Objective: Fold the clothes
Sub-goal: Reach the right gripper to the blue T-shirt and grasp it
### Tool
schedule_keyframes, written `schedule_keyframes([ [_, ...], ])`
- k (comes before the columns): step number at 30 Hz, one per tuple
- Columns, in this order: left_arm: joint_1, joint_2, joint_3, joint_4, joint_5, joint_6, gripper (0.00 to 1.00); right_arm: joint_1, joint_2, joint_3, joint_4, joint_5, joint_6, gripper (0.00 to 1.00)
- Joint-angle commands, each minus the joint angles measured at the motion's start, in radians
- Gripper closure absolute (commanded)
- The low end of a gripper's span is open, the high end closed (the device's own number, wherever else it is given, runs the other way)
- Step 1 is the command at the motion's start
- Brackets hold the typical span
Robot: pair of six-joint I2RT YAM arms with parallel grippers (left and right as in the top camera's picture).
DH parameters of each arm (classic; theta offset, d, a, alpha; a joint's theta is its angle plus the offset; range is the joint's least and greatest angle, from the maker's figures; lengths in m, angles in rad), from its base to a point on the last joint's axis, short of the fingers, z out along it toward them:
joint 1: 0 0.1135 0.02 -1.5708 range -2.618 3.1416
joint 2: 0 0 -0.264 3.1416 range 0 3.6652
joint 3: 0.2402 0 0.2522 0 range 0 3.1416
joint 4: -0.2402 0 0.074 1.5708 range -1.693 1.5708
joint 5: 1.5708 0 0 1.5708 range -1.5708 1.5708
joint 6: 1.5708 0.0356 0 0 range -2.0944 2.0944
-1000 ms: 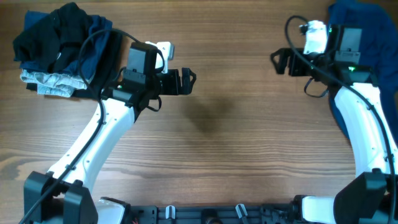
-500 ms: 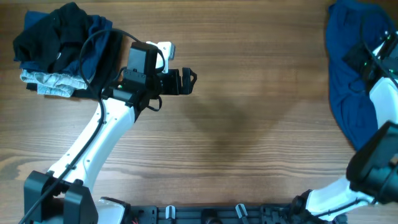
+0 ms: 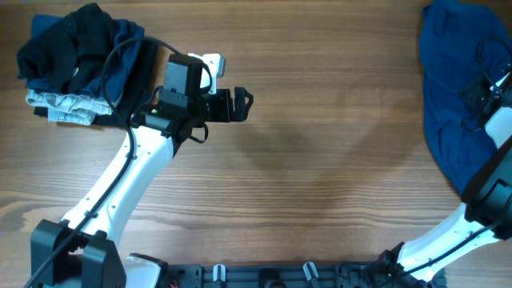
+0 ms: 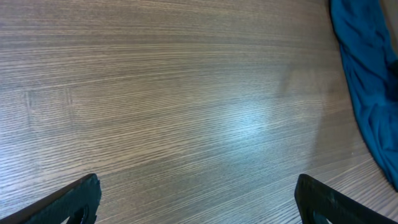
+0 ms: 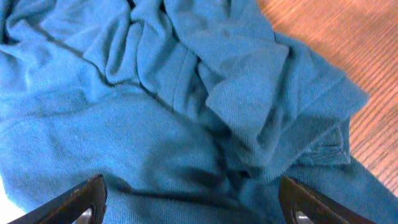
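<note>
The blue garment (image 3: 445, 120) lies crumpled at the table's far right edge. It fills the right wrist view (image 5: 155, 93) with deep folds. My right gripper (image 3: 478, 90) hangs over the garment with its jaws wide open, just above the cloth (image 5: 196, 202), and holds nothing. My left gripper (image 3: 240, 104) is open and empty over bare wood left of the middle. In the left wrist view (image 4: 198, 205) both fingertips frame bare table, and the garment's edge (image 4: 367, 93) shows far off at the upper right.
A pile of black, navy and pale-denim garments (image 3: 76, 60) sits at the back left corner, behind the left arm. Wooden tabletop (image 3: 320, 160) stretches between the arms. A strip of wood (image 5: 348, 37) shows beside the garment in the right wrist view.
My right arm has swung from over the table near the back right out to the right edge, and its gripper now sits over the blue garment. The left arm has not moved.
</note>
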Motion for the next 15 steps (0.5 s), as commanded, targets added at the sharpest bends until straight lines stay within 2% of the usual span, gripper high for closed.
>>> schedule_keyframes([
  [1, -0.003, 0.004, 0.016, 0.0, 0.005, -0.005, 0.0, -0.008, 0.015, 0.02, 0.014, -0.016, -0.021, 0.12],
  [3, -0.003, 0.004, 0.016, 0.0, 0.005, -0.006, 0.0, -0.009, 0.019, 0.018, -0.001, -0.056, -0.022, 0.12],
  [5, -0.003, 0.004, 0.016, 0.0, 0.005, -0.013, 0.0, -0.009, 0.044, 0.013, -0.021, -0.076, -0.02, 0.18],
  [7, -0.003, 0.004, 0.016, -0.002, 0.005, -0.013, 0.0, -0.009, 0.063, 0.014, -0.042, -0.076, -0.02, 0.32],
  [8, -0.003, 0.004, 0.016, -0.002, 0.005, -0.013, 0.0, -0.009, 0.076, 0.014, -0.061, -0.076, -0.019, 0.56],
  [9, -0.003, 0.004, 0.016, -0.002, 0.005, -0.013, 0.0, -0.009, 0.079, 0.013, -0.073, -0.079, -0.015, 0.74],
  [10, -0.003, 0.004, 0.016, -0.002, 0.005, -0.013, 0.0, -0.009, 0.078, 0.014, -0.075, -0.097, -0.016, 0.84],
  [13, -0.003, 0.004, 0.016, 0.007, 0.005, -0.013, 0.0, -0.009, 0.072, 0.018, -0.079, -0.158, -0.014, 0.96],
  [15, -0.002, 0.004, 0.016, 0.019, 0.0, -0.013, 0.0, -0.009, 0.061, 0.029, -0.085, -0.195, 0.014, 0.96],
])
